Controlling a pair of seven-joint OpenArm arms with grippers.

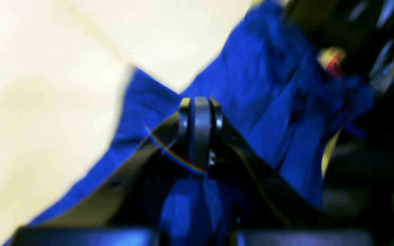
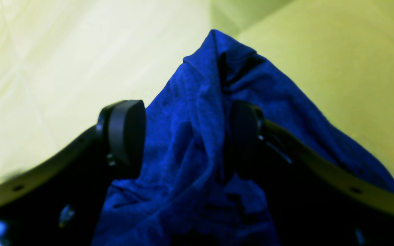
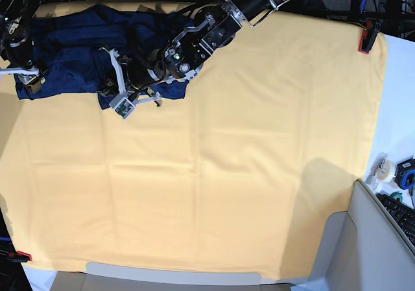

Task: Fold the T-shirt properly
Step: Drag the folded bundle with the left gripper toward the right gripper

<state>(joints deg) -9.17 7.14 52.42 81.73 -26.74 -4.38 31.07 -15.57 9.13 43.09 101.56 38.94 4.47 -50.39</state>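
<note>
The T-shirt [image 3: 84,54] lies bunched in wrinkled folds at the far left corner of the pale yellow cloth [image 3: 246,161], its dark blue fabric running along the cloth's far edge and stopping just short of the left edge. Its near hem is ragged, with one lobe of fabric reaching furthest onto the cloth under the left arm.

The left gripper [image 1: 200,119] is clenched, its fingers pressed together with blue fabric bunched beneath and behind them; the wrist view is blurred, so whether it is pinched on a fold of the shirt is hard to make out. In the base view this gripper [image 3: 126,96] sits at the shirt's near edge.

The right gripper [image 2: 186,133] stands with its jaws spread wide, a ridge of the shirt rising between the two pads without either pad clearly pressing it. It sits at the shirt's left end [image 3: 26,77].

From the shirt's near hem, bare yellow cloth stretches toward the near and right edges. A red clamp [image 3: 365,38] grips the cloth's far right corner.
</note>
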